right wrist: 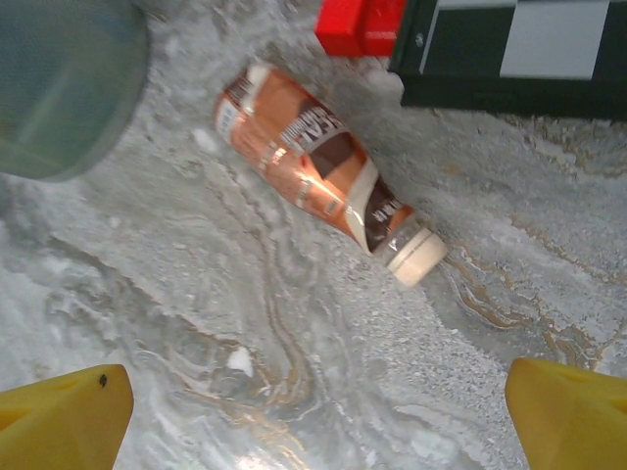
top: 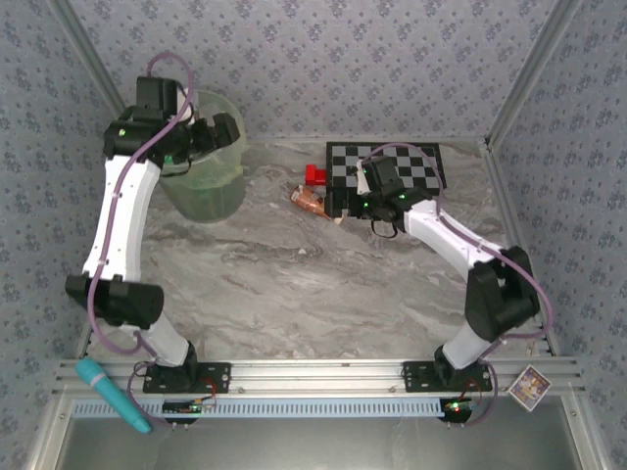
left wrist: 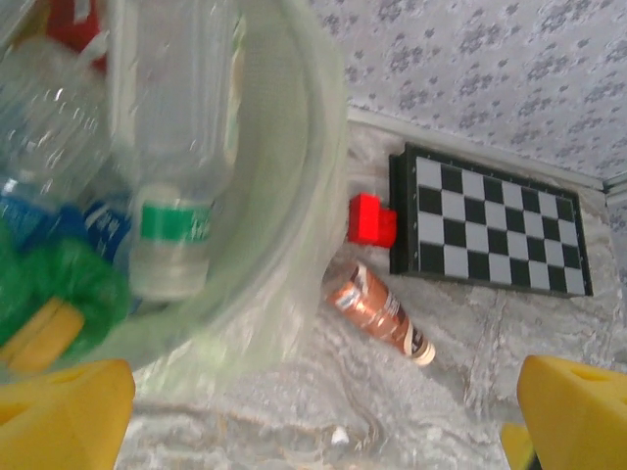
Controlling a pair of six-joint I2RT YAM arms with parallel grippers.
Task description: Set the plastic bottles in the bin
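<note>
An orange-brown plastic bottle (top: 312,202) (left wrist: 377,311) (right wrist: 323,166) with a cream cap lies on its side on the marble table, between the bin and the checkerboard. The pale-green translucent bin (top: 208,191) (left wrist: 313,147) (right wrist: 59,88) stands at the back left. Inside it lie a clear bottle with a green label (left wrist: 181,147), green bottles (left wrist: 59,284) and blue-labelled ones (left wrist: 39,220). My left gripper (top: 220,132) (left wrist: 318,421) hangs open and empty over the bin's right rim. My right gripper (top: 358,196) (right wrist: 313,421) is open and empty, just right of the orange bottle and above the table.
A black-and-white checkerboard (top: 387,166) (left wrist: 490,225) (right wrist: 519,49) lies at the back right, with a small red block (top: 314,175) (left wrist: 372,218) (right wrist: 358,24) against its left edge. Patterned walls close in the table. A teal tool (top: 113,392) rests on the near rail.
</note>
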